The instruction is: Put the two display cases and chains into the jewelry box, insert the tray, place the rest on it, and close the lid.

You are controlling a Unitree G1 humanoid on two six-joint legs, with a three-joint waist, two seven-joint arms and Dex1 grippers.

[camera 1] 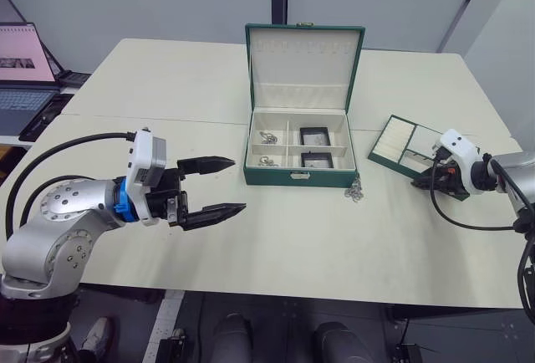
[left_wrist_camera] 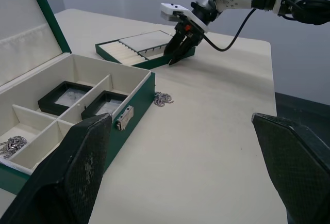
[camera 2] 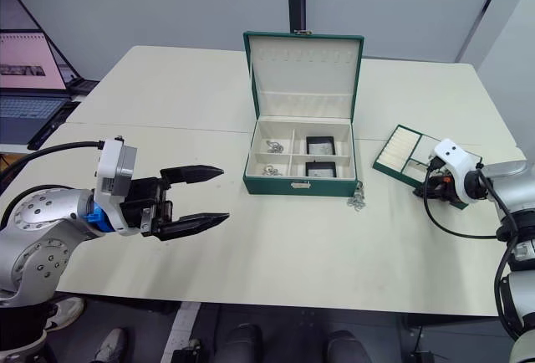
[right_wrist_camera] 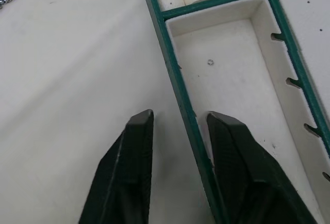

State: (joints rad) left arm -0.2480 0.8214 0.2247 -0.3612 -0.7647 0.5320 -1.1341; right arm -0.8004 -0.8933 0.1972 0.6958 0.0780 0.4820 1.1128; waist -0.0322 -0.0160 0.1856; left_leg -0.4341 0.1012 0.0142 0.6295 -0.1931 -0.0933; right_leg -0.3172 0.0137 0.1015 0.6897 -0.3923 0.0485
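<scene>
Green rim of tray [right_wrist_camera: 181,87], right of the box [camera 1: 299,175], sits between the parted fingers of the right gripper [right_wrist_camera: 178,126]: shallow bite may slip, tipping tray; left gripper [camera 1: 216,186] open, idle.

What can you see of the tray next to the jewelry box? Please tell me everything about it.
The tray is a shallow rectangle with a dark green rim and cream lining that looks like soft fabric. It has a row of ring-roll slots and flat compartments, one with small notches along its wall. It lies flat on the table, at the robot's right of the jewelry box and apart from it. The right gripper straddles its rim, one of the fingers inside a compartment, the other outside; contact is unclear.
</scene>
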